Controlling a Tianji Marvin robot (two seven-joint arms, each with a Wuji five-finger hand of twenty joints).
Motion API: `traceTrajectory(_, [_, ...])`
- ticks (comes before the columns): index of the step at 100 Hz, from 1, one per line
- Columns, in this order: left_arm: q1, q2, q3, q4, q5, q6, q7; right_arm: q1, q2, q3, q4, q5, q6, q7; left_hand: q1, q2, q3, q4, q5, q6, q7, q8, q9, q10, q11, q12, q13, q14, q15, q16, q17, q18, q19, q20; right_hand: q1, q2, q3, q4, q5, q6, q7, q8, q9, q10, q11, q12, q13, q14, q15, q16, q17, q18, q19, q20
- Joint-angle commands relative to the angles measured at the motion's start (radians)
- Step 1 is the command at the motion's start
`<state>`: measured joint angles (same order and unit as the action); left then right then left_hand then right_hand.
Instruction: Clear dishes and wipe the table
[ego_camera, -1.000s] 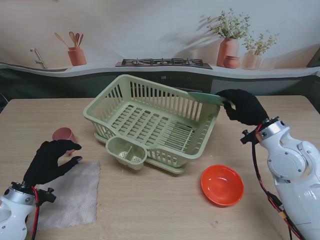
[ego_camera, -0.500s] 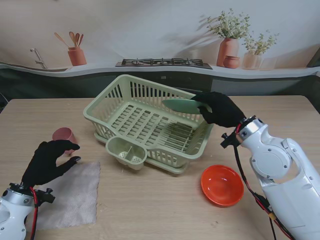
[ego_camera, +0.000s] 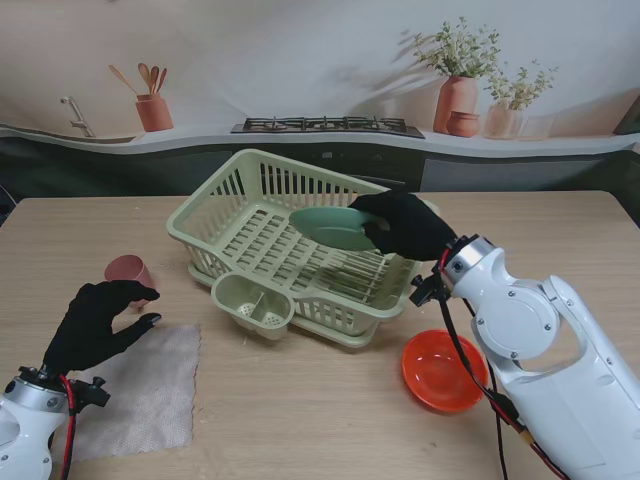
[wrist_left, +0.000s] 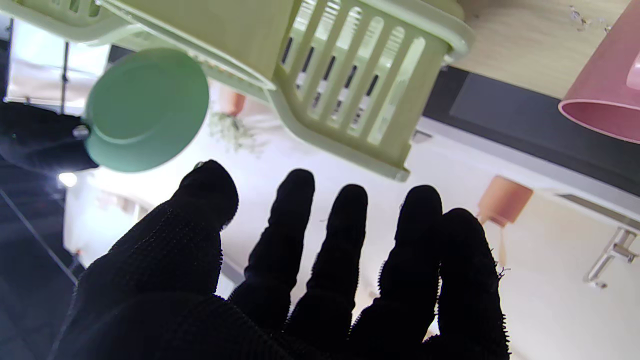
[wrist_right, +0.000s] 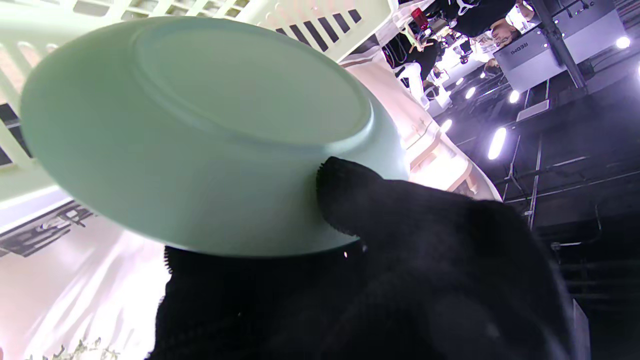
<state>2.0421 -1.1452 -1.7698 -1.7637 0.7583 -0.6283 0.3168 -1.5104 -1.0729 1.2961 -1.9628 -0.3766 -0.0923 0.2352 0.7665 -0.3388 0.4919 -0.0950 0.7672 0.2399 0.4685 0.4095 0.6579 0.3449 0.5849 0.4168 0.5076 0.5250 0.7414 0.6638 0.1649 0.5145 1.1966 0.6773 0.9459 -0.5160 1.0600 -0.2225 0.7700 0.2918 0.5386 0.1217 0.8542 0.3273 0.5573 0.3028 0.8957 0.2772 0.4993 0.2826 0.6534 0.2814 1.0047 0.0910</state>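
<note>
My right hand (ego_camera: 405, 225) is shut on the rim of a green plate (ego_camera: 335, 227) and holds it in the air over the right half of the pale green dish rack (ego_camera: 215, 205). The right wrist view shows the green plate's (wrist_right: 200, 130) underside with my thumb (wrist_right: 350, 195) pressed on its edge. My left hand (ego_camera: 100, 322) hovers open above the near left of the table, over a grey cloth (ego_camera: 145, 395). A pink cup (ego_camera: 128, 271) stands just beyond that hand. An orange bowl (ego_camera: 443, 370) sits on the table near my right forearm.
The rack (wrist_left: 350, 75) has a cutlery cup (ego_camera: 253, 304) on its near side and rests on a drip tray. At the far wall a counter holds a stove (ego_camera: 328, 125), a utensil jar (ego_camera: 153, 110) and potted plants (ego_camera: 457, 95).
My right hand has carried the green plate leftward, from the rack's right rim to over its inside. The left hand has stayed in place.
</note>
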Motion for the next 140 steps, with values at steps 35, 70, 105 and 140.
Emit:
traceTrajectory(35, [-0.002,-0.001,0.003,0.002,-0.002,0.001,-0.014,-0.005,-0.001,-0.073,-0.038,0.049,0.141,0.053,0.009,0.025,-0.010,0.026,0.028,0.009,-0.014,-0.006,0.000,0.028,-0.003,-0.001,-0.004,0.025,0.006,0.003,-0.013,0.012,-0.002,-0.001,0.092,0.100,0.064,0.010,0.113,-0.052,0.084,-0.007,0.011,0.026,0.030,0.013,0.039,0.074,0.059,0.023,0.115,0.043,0.210,0.062])
traceTrajectory(70, [-0.006,-0.001,0.005,0.006,-0.003,0.003,-0.018,0.031,0.002,-0.138,-0.004,0.053,0.214,0.080,0.009,0.025,-0.010,0.026,0.028,0.009,-0.014,-0.006,-0.002,0.029,-0.004,-0.001,-0.004,0.025,0.006,0.003,-0.013,0.012,-0.001,-0.001,0.094,0.098,0.065,0.008,0.117,-0.050,0.080,-0.008,0.011,0.028,0.030,0.012,0.039,0.076,0.064,0.024,0.114,0.043,0.217,0.065])
traceTrajectory(105, [-0.006,-0.001,0.005,0.007,0.004,0.011,-0.008,0.094,0.000,-0.221,0.068,0.042,0.252,0.085,0.008,0.025,-0.011,0.026,0.028,0.011,-0.017,-0.007,-0.002,0.027,-0.004,-0.001,-0.005,0.025,0.006,0.003,-0.014,0.014,-0.002,-0.001,0.094,0.101,0.063,0.009,0.116,-0.052,0.073,-0.006,0.007,0.028,0.030,0.012,0.039,0.074,0.067,0.024,0.110,0.044,0.218,0.067])
traceTrajectory(140, [-0.004,-0.004,0.001,0.011,0.013,0.001,0.010,0.125,0.010,-0.263,0.102,0.029,0.291,0.135,0.008,0.027,-0.012,0.026,0.027,0.009,-0.016,-0.007,-0.004,0.027,-0.005,-0.002,-0.007,0.025,0.004,0.002,-0.015,0.012,-0.002,-0.002,0.080,0.121,0.061,0.039,0.072,-0.039,0.015,-0.009,-0.061,0.023,0.013,0.008,-0.018,0.058,0.038,0.017,0.035,0.042,0.191,0.070])
